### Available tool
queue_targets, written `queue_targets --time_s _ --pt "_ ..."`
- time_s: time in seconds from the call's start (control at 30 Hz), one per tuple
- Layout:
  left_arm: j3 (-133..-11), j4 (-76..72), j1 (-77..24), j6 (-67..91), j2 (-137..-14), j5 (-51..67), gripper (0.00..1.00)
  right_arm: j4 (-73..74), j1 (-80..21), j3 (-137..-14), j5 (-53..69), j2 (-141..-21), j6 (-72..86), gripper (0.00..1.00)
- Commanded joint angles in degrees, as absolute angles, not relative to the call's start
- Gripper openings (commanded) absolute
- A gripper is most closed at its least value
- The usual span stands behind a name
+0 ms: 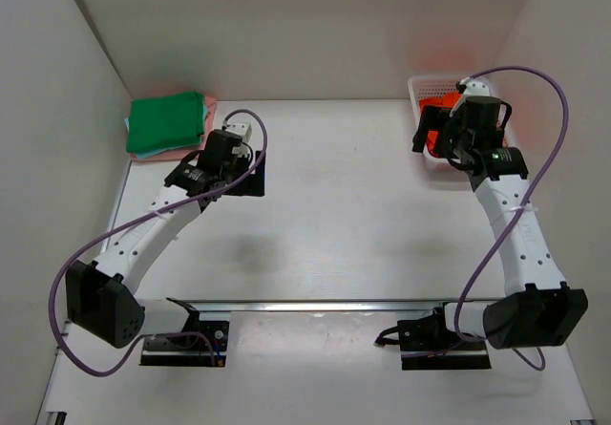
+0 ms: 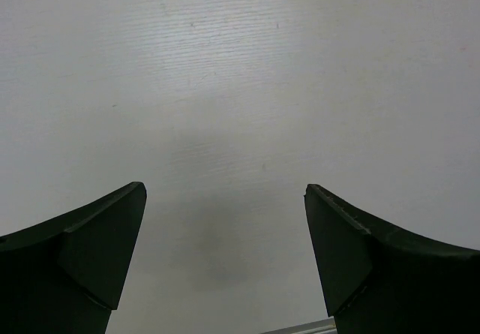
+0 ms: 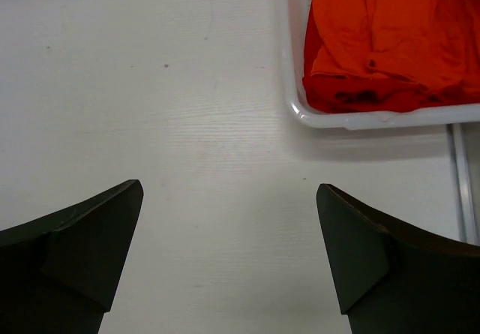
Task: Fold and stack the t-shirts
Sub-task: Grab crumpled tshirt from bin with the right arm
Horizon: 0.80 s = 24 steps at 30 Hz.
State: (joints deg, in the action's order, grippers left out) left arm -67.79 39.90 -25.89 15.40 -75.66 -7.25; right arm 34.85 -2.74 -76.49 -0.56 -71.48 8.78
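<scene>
In the overhead view a folded stack (image 1: 169, 125) sits at the far left corner of the table (image 1: 334, 215). A green shirt (image 1: 164, 119) lies on top, with pink and pale blue edges showing beneath. The left gripper (image 1: 241, 172) hangs just beside it, the stack at about 10 o'clock from it. Its jaws are spread wide over bare tabletop and hold nothing, as the left wrist view (image 2: 225, 188) confirms. The right gripper (image 1: 431, 131) is likewise fully spread and empty, and hovers at the near left edge of the white basket (image 1: 416, 89). Through its own camera (image 3: 229, 186) the basket rim (image 3: 360, 118) lies at roughly 1 o'clock. The crumpled orange shirt (image 3: 390, 26) is inside, and a darker red edge below it may be a second shirt. The basket's long axis runs 12 to 6 overhead. The right arm is plainly the nearer one, so the next pick likely means reaching forward and rightward into the basket.
</scene>
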Motion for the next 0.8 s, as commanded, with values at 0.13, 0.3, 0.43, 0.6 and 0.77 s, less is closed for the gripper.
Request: queue_targets --time_s 0.13,0.3,0.43,0.6,0.77 --pt "-62.2 41.0 -30.8 15.6 -69.4 -20.0 0.99 29.1 1.7 -84.5 -4.1 -85.2 2.3 0.99" --pt "-61.1 40.6 -30.1 15.0 -70.7 -21.0 0.96 29.8 6.3 -97.2 -3.3 -98.1 2.7 0.0" --pt "-63.0 39.6 -28.7 15.4 -73.9 -25.0 0.98 36.3 7.6 -110.7 -5.3 -112.4 0.6 0.0" --pt "-61.5 35.7 -26.5 15.6 -76.1 -29.8 0.99 36.1 9.6 -122.6 -7.2 -125.9 1.9 0.38" --pt "-63.2 33.0 -28.9 13.4 -80.4 -39.5 0.99 37.2 10.6 -131.0 -9.2 -135.8 1.2 0.7"
